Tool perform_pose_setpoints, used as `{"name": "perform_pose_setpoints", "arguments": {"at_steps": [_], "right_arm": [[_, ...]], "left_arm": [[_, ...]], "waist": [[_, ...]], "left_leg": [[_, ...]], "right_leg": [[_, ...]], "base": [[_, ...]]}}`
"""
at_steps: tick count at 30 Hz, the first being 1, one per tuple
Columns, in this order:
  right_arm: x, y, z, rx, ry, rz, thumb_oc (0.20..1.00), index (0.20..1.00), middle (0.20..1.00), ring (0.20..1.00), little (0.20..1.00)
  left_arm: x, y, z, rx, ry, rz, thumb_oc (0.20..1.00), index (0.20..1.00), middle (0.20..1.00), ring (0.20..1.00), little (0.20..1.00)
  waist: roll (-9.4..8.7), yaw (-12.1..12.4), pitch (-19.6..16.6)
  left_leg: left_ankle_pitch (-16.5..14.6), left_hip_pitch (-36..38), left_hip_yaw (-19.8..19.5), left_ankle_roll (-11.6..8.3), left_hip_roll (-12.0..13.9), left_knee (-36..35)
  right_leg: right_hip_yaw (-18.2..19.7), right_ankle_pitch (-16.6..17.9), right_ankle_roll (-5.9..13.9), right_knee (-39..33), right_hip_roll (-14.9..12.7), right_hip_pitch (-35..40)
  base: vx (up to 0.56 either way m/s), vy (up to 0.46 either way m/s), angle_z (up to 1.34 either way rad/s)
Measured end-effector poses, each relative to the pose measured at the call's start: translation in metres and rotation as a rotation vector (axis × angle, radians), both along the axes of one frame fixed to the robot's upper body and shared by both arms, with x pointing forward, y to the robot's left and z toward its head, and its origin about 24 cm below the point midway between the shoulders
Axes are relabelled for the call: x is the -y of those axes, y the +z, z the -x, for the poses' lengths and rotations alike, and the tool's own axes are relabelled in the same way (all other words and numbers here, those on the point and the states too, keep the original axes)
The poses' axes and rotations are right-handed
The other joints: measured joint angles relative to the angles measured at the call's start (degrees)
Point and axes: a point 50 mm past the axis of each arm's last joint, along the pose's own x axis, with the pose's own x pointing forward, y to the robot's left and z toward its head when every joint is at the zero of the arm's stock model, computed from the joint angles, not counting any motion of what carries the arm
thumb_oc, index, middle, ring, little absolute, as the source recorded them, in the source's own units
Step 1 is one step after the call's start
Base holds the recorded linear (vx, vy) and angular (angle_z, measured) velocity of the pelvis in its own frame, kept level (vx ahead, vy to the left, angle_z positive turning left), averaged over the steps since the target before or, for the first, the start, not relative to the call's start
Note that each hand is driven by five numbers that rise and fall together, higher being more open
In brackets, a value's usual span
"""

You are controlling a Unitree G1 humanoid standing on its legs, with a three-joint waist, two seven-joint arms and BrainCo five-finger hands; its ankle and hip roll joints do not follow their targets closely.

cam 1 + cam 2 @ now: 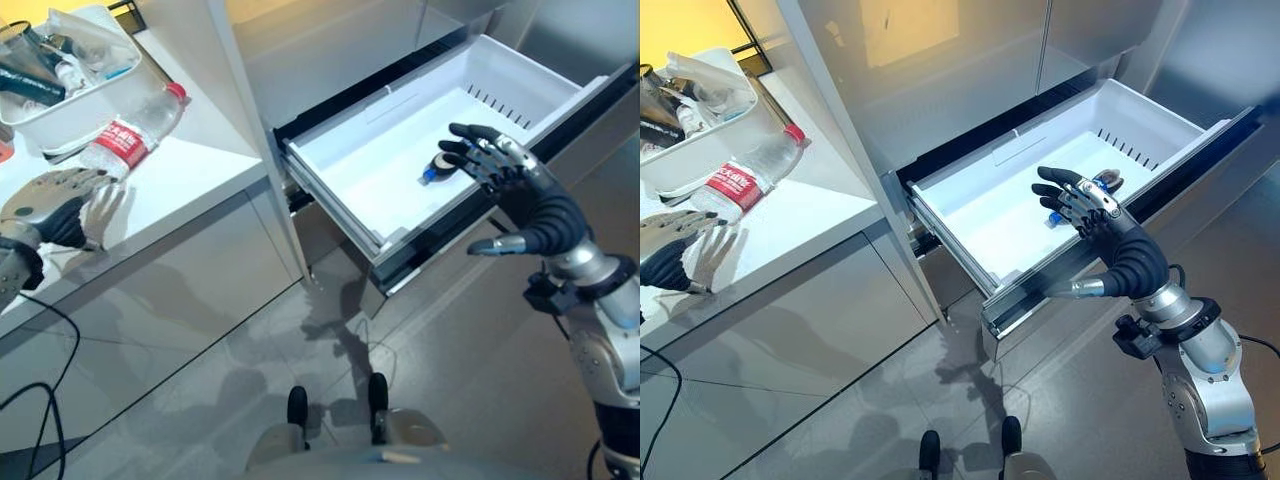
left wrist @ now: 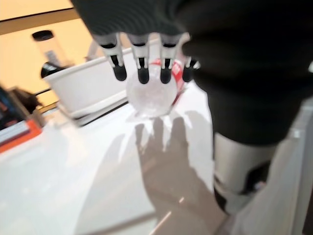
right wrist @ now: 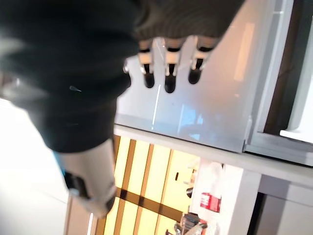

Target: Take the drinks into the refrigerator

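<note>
A clear water bottle (image 1: 128, 138) with a red label and red cap lies on the white counter (image 1: 190, 170), leaning on a basket. My left hand (image 1: 60, 205) hovers open over the counter just short of the bottle's base (image 2: 149, 95), fingers straight and apart from it. The white refrigerator drawer (image 1: 335, 200) stands pulled out. A small dark drink with a blue end (image 1: 434, 170) lies on the drawer's floor. My right hand (image 1: 505, 165) hovers open over the drawer's front part, right beside that drink, holding nothing.
A white basket (image 1: 75, 100) with several items stands at the counter's back left. The refrigerator's grey doors (image 1: 940, 60) rise behind the drawer. Grey tiled floor (image 1: 200, 380) lies below the counter and drawer.
</note>
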Motion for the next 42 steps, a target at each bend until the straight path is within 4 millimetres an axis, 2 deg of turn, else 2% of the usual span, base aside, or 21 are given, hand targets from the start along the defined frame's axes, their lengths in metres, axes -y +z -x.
{"name": "perform_pose_setpoints", "arguments": {"at_steps": [5, 11, 20, 24, 27, 31, 36, 39, 42], "right_arm": [[0.000, -0.002, 0.000, -0.013, 0.002, 0.002, 1.000, 1.000, 1.000, 1.000, 1.000], [-0.005, -0.005, -0.001, -0.027, 0.027, 0.003, 1.000, 1.000, 1.000, 1.000, 1.000], [-0.007, -0.006, -0.002, -0.029, 0.027, 0.013, 1.000, 1.000, 1.000, 1.000, 1.000], [-0.007, -0.005, -0.002, -0.022, 0.019, 0.006, 1.000, 1.000, 1.000, 1.000, 1.000], [-0.008, -0.002, -0.003, -0.008, 0.022, 0.006, 1.000, 1.000, 1.000, 1.000, 1.000], [-0.008, -0.001, -0.003, -0.005, 0.019, -0.003, 1.000, 1.000, 1.000, 1.000, 1.000], [-0.007, -0.001, -0.003, 0.001, 0.009, -0.029, 1.000, 1.000, 1.000, 1.000, 1.000], [-0.008, -0.001, -0.004, 0.003, 0.005, -0.035, 1.000, 1.000, 1.000, 1.000, 1.000], [-0.009, 0.002, -0.005, 0.014, 0.012, -0.035, 1.000, 1.000, 1.000, 1.000, 1.000]], "left_arm": [[-0.007, -0.005, 0.002, 0.038, 0.054, -0.015, 1.000, 1.000, 1.000, 1.000, 1.000], [0.000, -0.019, 0.000, 0.244, 0.094, 0.151, 1.000, 1.000, 1.000, 1.000, 1.000], [0.035, -0.038, 0.005, 0.532, 0.052, 0.447, 1.000, 1.000, 1.000, 1.000, 1.000], [0.062, -0.061, 0.013, 0.558, 0.012, 0.663, 1.000, 1.000, 1.000, 1.000, 1.000], [0.073, -0.067, 0.020, 0.569, -0.019, 0.751, 1.000, 1.000, 1.000, 1.000, 1.000], [0.090, -0.068, 0.032, 0.598, -0.076, 0.853, 1.000, 1.000, 1.000, 1.000, 1.000], [0.095, -0.062, 0.033, 0.607, -0.124, 0.878, 1.000, 1.000, 1.000, 1.000, 1.000], [0.098, -0.052, 0.021, 0.650, -0.156, 0.886, 1.000, 1.000, 1.000, 1.000, 1.000], [0.096, -0.047, -0.002, 0.665, -0.166, 0.886, 1.000, 1.000, 1.000, 1.000, 1.000]], "waist": [[-0.24, -0.04, -0.89], [-0.85, 0.12, -2.27], [-1.64, 0.33, -2.46], [-1.90, 0.31, -2.24], [-2.13, 0.36, -1.97], [-2.04, 0.48, -1.02], [-1.77, 0.54, -0.48], [-1.67, 0.42, -0.41], [-1.43, 0.10, -0.26]], "left_leg": [[0.00, 0.03, 0.22, 0.01, 0.03, -0.19], [0.01, 0.40, 1.22, 0.01, 0.26, -0.60], [0.04, 0.15, 1.20, -0.03, 0.42, -0.85], [0.04, -0.01, 0.84, -0.03, 0.32, -0.86], [0.06, -0.04, 0.76, -0.05, 0.33, -0.87], [0.05, -0.08, 0.46, -0.05, 0.34, -0.91], [0.05, -0.18, -0.01, -0.05, 0.44, -0.99], [0.05, -0.20, -0.06, -0.05, 0.39, -0.99], [0.05, -0.18, -0.07, -0.05, 0.39, -0.96]], "right_leg": [[0.41, 0.01, 0.00, -0.02, 0.02, -0.25], [1.24, 0.07, -0.03, -0.13, 0.16, -0.40], [1.07, 0.43, -0.13, -0.85, 0.35, -0.35], [0.76, 0.35, -0.08, -0.87, 0.33, -0.42], [0.57, 0.22, -0.01, -0.87, 0.42, -0.40], [0.28, -0.02, 0.30, -0.87, 0.34, -0.35], [-0.15, -0.14, 0.16, -0.87, 0.39, -0.29], [-0.20, -0.13, 0.14, -0.87, 0.37, -0.27], [-0.21, -0.09, 0.08, -0.86, 0.39, -0.23]], "base": [[-0.01, 0.003, -0.03], [-0.01, -0.012, -0.07], [0.00, 0.000, 0.00], [0.00, -0.007, 0.02], [0.00, -0.011, 0.02], [0.01, -0.008, 0.04], [0.01, -0.006, 0.04], [0.00, 0.000, 0.00], [0.00, 0.000, 0.00]]}}
